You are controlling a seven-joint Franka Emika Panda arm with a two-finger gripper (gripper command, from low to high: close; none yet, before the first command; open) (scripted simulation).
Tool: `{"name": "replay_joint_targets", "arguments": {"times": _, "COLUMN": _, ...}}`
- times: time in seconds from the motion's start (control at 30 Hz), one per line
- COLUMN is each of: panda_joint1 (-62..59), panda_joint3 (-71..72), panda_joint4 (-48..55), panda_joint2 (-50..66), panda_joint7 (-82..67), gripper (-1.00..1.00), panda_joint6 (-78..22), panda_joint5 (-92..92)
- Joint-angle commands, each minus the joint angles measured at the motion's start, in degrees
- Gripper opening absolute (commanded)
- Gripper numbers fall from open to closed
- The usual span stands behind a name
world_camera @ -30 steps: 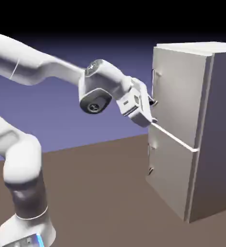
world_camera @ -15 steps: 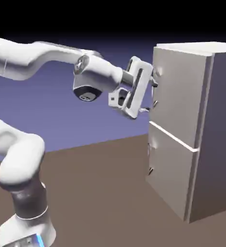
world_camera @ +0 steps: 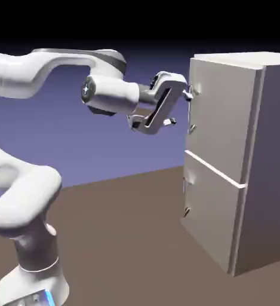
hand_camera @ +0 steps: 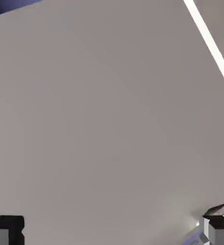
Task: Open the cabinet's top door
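Cabinet (world_camera: 222,161) on brown ground (world_camera: 118,239), doors shut

Standing at right of frame, light grey, two-doored. Top door (world_camera: 222,113): upper right, flush, above pale seam (world_camera: 214,170); slim upright handle (world_camera: 190,110) along left edge. Gripper (world_camera: 180,108): spread wide, just left of handle; contact unclear. Ground: plain, matte, filling lower frame. Backdrop (world_camera: 106,158): blue-violet at mid-frame, darkening to black across top.

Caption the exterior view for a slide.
Pincer open beside the closed top door of a grey cabinet.
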Motion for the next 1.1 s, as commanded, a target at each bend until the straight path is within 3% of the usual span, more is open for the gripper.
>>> {"name": "replay_joint_targets", "arguments": {"times": 0.0, "panda_joint1": -0.7, "panda_joint3": 0.9, "panda_joint4": 0.3, "panda_joint2": -0.4, "panda_joint7": 1.0, "gripper": 0.0, "panda_joint6": -0.1, "panda_joint5": 2.5}}
{"name": "replay_joint_targets", "arguments": {"times": 0.67, "panda_joint1": -15.6, "panda_joint3": 18.7, "panda_joint4": 5.8, "panda_joint2": -9.0, "panda_joint7": 21.1, "gripper": 0.0, "panda_joint6": -2.8, "panda_joint5": 52.3}}
{"name": "replay_joint_targets", "arguments": {"times": 0.9, "panda_joint1": -25.9, "panda_joint3": 24.4, "panda_joint4": 12.8, "panda_joint2": -5.2, "panda_joint7": 20.4, "gripper": 0.0, "panda_joint6": -5.3, "panda_joint5": 54.6}}
{"name": "replay_joint_targets", "arguments": {"times": 0.93, "panda_joint1": -25.9, "panda_joint3": 24.4, "panda_joint4": 12.8, "panda_joint2": -5.2, "panda_joint7": 20.4, "gripper": -1.0, "panda_joint6": -5.3, "panda_joint5": 54.6}}
{"name": "replay_joint_targets", "arguments": {"times": 1.07, "panda_joint1": -19.7, "panda_joint3": 19.4, "panda_joint4": 9.5, "panda_joint2": -1.5, "panda_joint7": 14.7, "gripper": -1.0, "panda_joint6": -7.8, "panda_joint5": 54.6}}
